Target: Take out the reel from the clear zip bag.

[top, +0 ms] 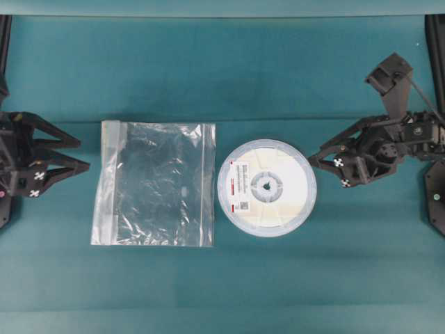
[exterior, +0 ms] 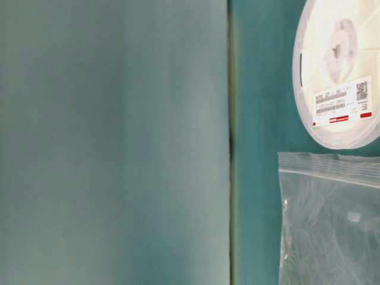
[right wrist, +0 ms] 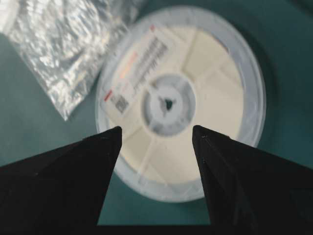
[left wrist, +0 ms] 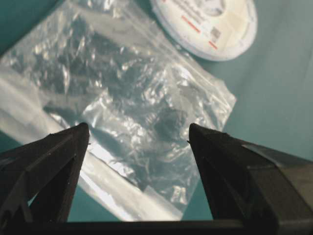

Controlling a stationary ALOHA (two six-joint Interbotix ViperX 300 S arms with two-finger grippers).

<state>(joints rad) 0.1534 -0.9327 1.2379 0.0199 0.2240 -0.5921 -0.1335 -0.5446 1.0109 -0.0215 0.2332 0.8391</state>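
The reel (top: 267, 188) lies flat on the teal table, outside the clear zip bag (top: 156, 184) and just to its right, label side up. The bag lies flat and crinkled with nothing inside it. My left gripper (top: 83, 154) stands open to the left of the bag, apart from it. In the left wrist view the bag (left wrist: 127, 98) shows between the open left gripper (left wrist: 138, 129), with the reel (left wrist: 210, 24) beyond. My right gripper (top: 325, 170) stands open just right of the reel, not touching it. In the right wrist view the reel (right wrist: 181, 103) lies ahead of the open right gripper (right wrist: 156, 129).
Teal cloth covers the table (top: 222, 285). In the table-level view the reel (exterior: 338, 71) and the bag (exterior: 332, 219) sit at the right, past a dark seam (exterior: 230, 142). Black frame posts (top: 434, 42) stand at the far corners.
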